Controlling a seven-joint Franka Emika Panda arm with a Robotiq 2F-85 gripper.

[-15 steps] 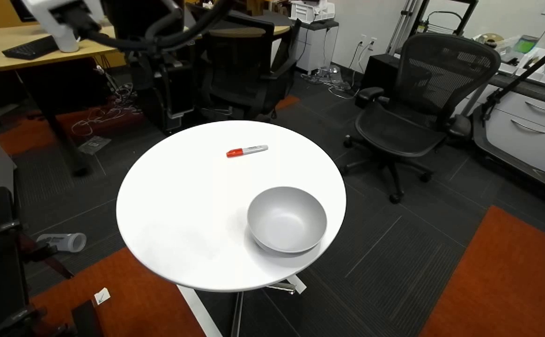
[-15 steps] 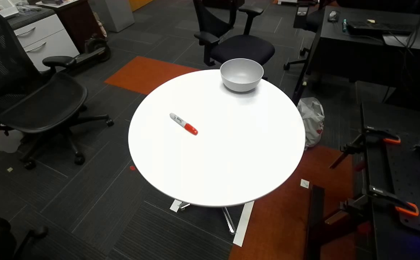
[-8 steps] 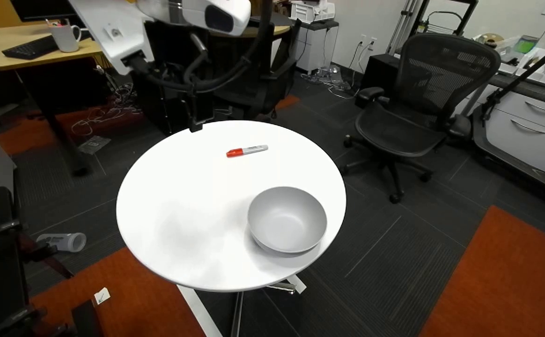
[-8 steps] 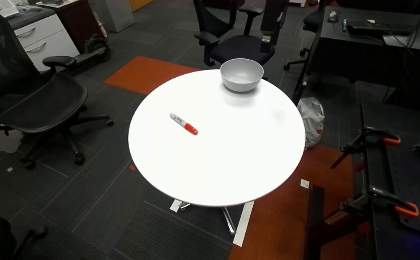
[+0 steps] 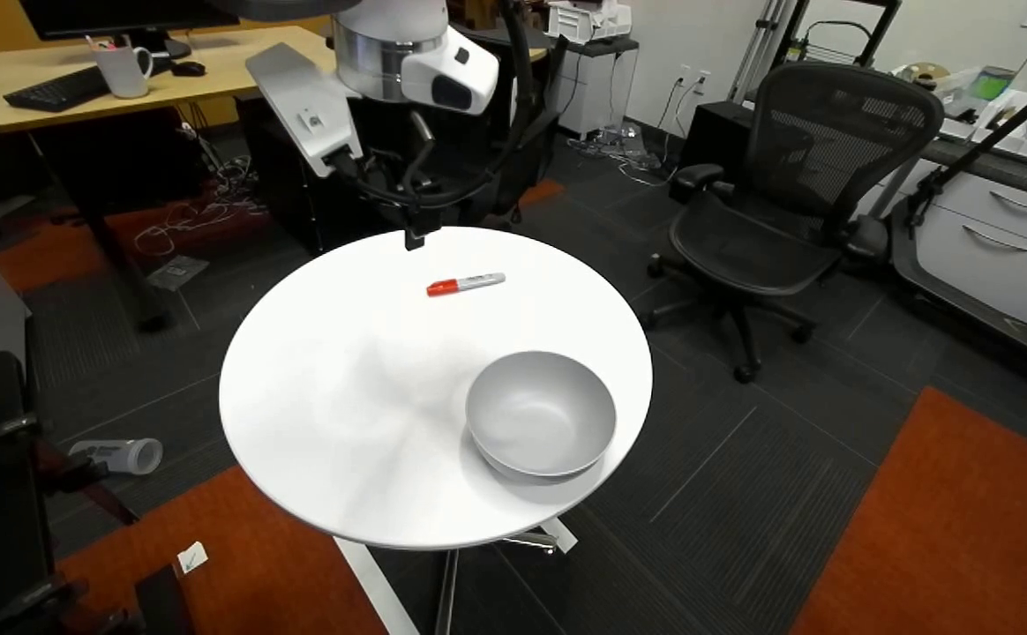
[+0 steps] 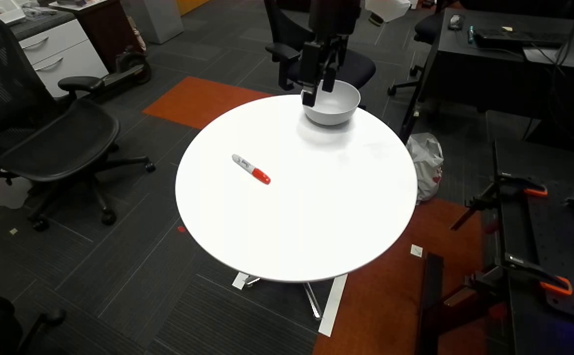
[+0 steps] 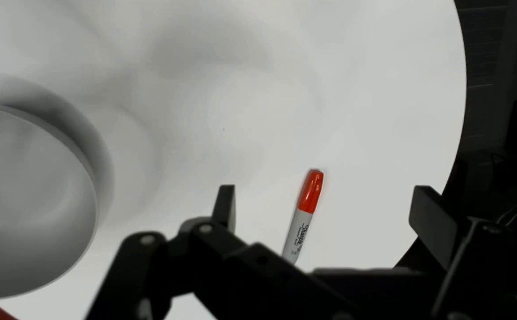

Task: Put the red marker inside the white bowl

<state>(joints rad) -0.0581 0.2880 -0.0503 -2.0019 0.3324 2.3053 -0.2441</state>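
Note:
The red marker, with a red cap and grey-white body, lies on the round white table; it shows in both exterior views (image 5: pixel 466 284) (image 6: pixel 251 169) and in the wrist view (image 7: pixel 311 191). The pale grey-white bowl stands upright near the table's edge in both exterior views (image 5: pixel 540 423) (image 6: pixel 330 117) and at the left of the wrist view (image 7: pixel 32 191). My gripper (image 7: pixel 324 189) is open and empty above the table. In the wrist view the marker lies below, between the spread fingers, its lower end hidden by the gripper. The gripper also shows in an exterior view (image 6: pixel 319 92), partly covering the bowl.
The white table (image 5: pixel 319 397) has a round edge with floor beyond it. A black mesh chair (image 5: pixel 796 185) stands apart from the table. A wooden desk (image 5: pixel 240 66) stands behind the arm. A black bench with orange-tipped clamps (image 6: pixel 553 197) stands at the side.
The arm has swung in over the table. In the exterior views the gripper has come closer to the marker and lower. The marker and the bowl have not moved.

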